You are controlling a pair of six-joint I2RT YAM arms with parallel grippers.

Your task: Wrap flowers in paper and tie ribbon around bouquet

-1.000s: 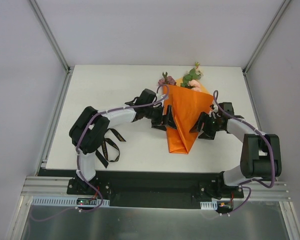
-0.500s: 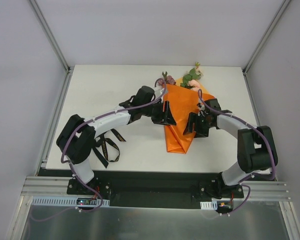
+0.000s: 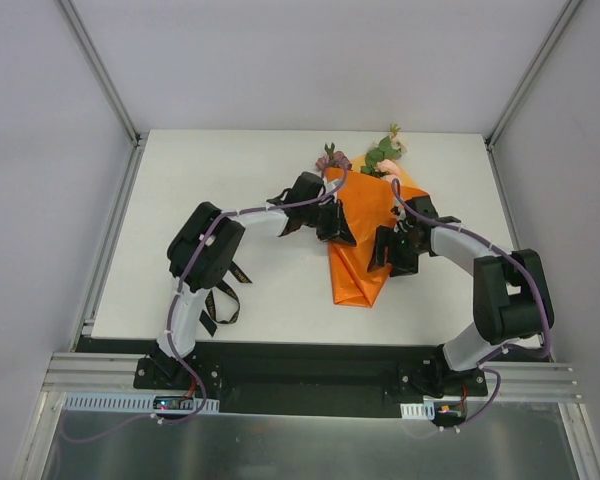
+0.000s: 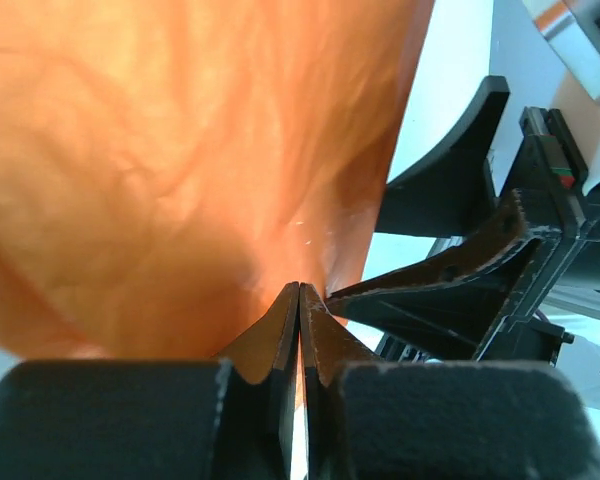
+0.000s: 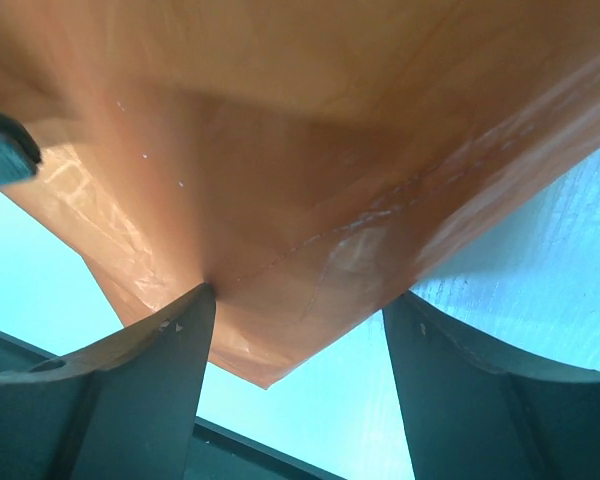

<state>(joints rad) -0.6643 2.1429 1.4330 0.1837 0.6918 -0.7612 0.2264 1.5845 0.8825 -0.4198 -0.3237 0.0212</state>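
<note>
Jaws: left gripper [image 4: 300,290] is being held shut on nothing, just above the paper [image 3: 365,225], right gripper [image 5: 300,300] is being held spread at three. The glossy sheet may be slipped free from so thin a pinch, the flowers [image 3: 385,155] at twelve being unwrapped.

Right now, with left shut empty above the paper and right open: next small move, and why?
Probably close the right gripper: the paper has its edge between the open fingers, while the left gripper is shut on nothing, over the paper. With that edge held, the wrap could be tightened around the flowers.
</note>
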